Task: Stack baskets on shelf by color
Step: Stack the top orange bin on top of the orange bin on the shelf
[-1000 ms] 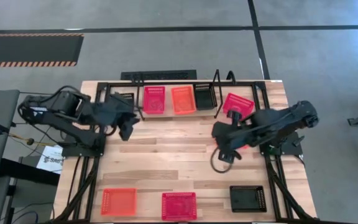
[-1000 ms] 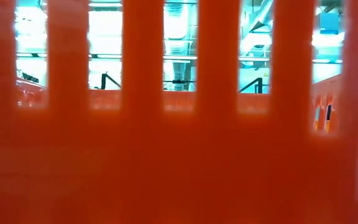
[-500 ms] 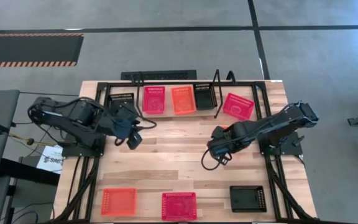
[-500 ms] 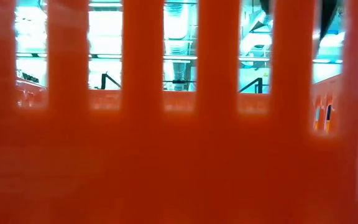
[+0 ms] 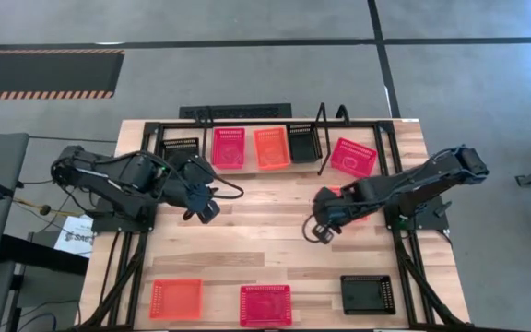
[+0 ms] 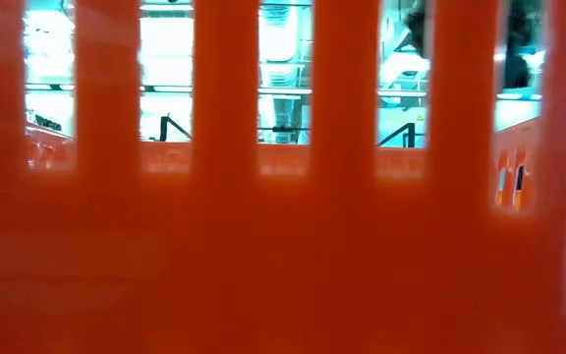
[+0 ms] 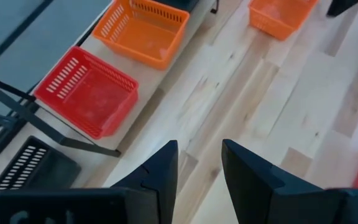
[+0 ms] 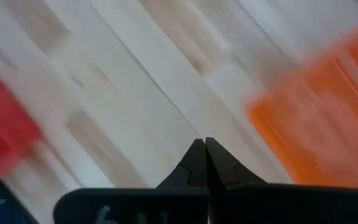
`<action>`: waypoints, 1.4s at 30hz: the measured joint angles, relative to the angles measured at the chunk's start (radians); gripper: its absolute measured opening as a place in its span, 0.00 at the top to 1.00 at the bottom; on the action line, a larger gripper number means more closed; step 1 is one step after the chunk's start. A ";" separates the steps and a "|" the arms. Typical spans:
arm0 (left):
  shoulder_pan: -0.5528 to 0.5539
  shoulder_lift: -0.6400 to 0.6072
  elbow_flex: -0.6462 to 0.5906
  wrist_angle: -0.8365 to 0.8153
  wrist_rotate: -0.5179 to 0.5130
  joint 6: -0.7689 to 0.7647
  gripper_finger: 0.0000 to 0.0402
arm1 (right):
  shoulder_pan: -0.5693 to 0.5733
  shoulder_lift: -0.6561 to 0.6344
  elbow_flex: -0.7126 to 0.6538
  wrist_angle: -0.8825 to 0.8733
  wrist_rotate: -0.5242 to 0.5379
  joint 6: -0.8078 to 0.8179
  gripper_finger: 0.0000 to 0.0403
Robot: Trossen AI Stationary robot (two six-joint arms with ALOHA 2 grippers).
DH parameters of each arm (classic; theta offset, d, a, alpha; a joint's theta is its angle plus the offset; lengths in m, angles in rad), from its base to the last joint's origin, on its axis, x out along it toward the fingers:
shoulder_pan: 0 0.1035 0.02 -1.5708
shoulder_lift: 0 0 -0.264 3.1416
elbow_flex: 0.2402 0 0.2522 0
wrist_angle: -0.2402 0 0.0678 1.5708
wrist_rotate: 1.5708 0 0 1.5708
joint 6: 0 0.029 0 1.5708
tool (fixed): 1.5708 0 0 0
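A pale butcher-block tabletop [image 5: 265, 235] is sitting on a grey floor, and along its far edge the shelf [image 5: 247, 171] is carrying four baskets in a row: a black basket [image 5: 181, 148], a red basket [image 5: 229, 147], an orange basket [image 5: 271, 148] and a second black one [image 5: 303, 143]. A pink basket [image 5: 353, 156] is lying tilted just beyond the shelf's right end. Three more are waiting along the near edge: an orange-red basket [image 5: 175, 298], a red mesh basket [image 5: 265, 303] and a black near basket [image 5: 368, 293]. The low view is being blocked by an orange basket wall [image 6: 283, 246] pressed close to the lens.

The left gripper [image 5: 201, 205] is hanging over bare wood just in front of the shelf's left part, its fingers [image 7: 160, 171] standing partly apart and carrying nothing; the shelved red and orange baskets are lying close ahead of it. The right gripper [image 5: 321, 231] is hovering mid-table, pinched fully together and empty, well apart from the near-edge baskets.

These baskets are looking light, thin-walled and somewhat flexible, likely slippery on wood, so pinching one short rim wall is probably suiting best, with a gentle squeeze.
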 joint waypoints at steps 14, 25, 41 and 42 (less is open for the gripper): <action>0.000 0.005 0.000 -0.004 -0.052 -0.019 0.72 | 0.119 -0.291 -0.267 0.099 0.041 0.293 0.96; 0.000 0.005 0.000 -0.002 -0.052 -0.099 0.72 | 0.035 -0.234 -0.269 -0.114 0.049 0.224 0.79; 0.000 0.004 0.000 -0.003 -0.052 -0.110 0.72 | -0.010 -0.168 -0.286 -0.325 0.039 0.570 0.55; 0.000 0.004 0.000 -0.003 -0.052 -0.102 0.72 | -0.010 -0.160 -0.296 -0.320 0.034 0.579 0.54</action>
